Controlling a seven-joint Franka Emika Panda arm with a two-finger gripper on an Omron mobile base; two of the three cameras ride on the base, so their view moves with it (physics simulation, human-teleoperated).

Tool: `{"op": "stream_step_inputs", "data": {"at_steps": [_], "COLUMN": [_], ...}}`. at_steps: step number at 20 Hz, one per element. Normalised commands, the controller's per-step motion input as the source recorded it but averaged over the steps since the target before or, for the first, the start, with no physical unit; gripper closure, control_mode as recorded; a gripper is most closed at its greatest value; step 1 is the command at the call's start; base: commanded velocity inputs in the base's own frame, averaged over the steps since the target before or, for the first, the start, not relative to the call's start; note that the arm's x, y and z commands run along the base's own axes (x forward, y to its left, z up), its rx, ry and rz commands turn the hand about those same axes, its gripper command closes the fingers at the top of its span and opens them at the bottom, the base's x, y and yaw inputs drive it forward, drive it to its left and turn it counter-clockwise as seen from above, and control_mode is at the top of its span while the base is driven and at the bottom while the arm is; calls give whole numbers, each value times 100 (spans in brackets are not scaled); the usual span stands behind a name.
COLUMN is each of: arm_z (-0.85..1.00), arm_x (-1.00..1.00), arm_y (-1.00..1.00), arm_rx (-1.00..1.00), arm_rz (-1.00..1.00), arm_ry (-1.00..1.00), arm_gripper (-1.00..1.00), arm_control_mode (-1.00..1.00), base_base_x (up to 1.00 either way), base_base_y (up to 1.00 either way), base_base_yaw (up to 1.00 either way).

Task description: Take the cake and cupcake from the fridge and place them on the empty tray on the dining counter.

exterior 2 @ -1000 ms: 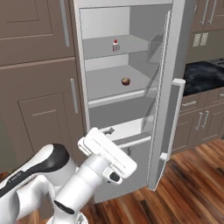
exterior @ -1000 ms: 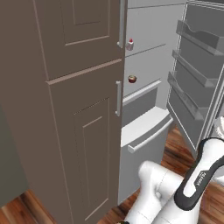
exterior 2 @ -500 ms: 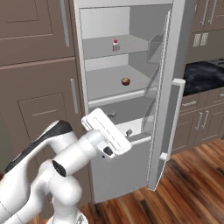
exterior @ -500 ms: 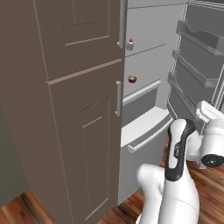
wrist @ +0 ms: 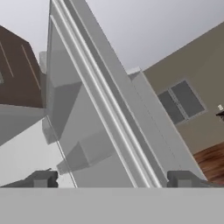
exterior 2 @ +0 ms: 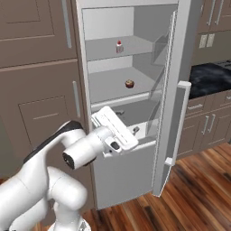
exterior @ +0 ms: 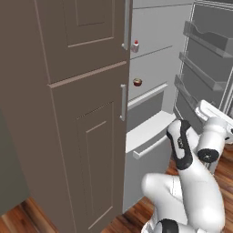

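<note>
Arm swung up; white cherry-topped cake (exterior 2: 119, 46), brown cupcake (exterior 2: 129, 83) shelved.

1. You're looking at a home kitchen. The tall silver-grey fridge (exterior 2: 135, 90) stands with its door (exterior 2: 173, 113) swung wide, pale inner shelves and door bins on show.
2. Brown wood cabinets (exterior: 73, 113) with panelled fronts and slim bar handles flank the fridge on its left.
3. To the right you can see a black, grey-marbled counter top (exterior 2: 210, 79) over more drawers and cabinets.
4. Food sits on the shelves: a small cake (exterior 2: 119, 46) above, a cupcake (exterior 2: 129, 84) one shelf lower.
5. The floor (exterior 2: 194, 198) is reddish wood planking, as in a house.
</note>
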Motion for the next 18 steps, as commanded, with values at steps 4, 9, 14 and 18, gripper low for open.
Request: {"op": "stream_step_inputs", "data": {"at_steps": [4,9,14,18], "arm_z": [0,0,0,0], "arm_x": [44,43,43,12], "arm_y": [-10,-13,-18,-31], "arm_rx": [0,0,2,8], "arm_rz": [-8,-7,-3,0], "arm_ry": [13,15,14,8], "arm_gripper": [-100,-100,-100,-100], "arm_control_mode": [-100,-100,-100,-100], "base_base_x": [0,0,0,0], "base_base_y": [0,0,0,0], "base_base_yaw": [0,0,0,0]}}
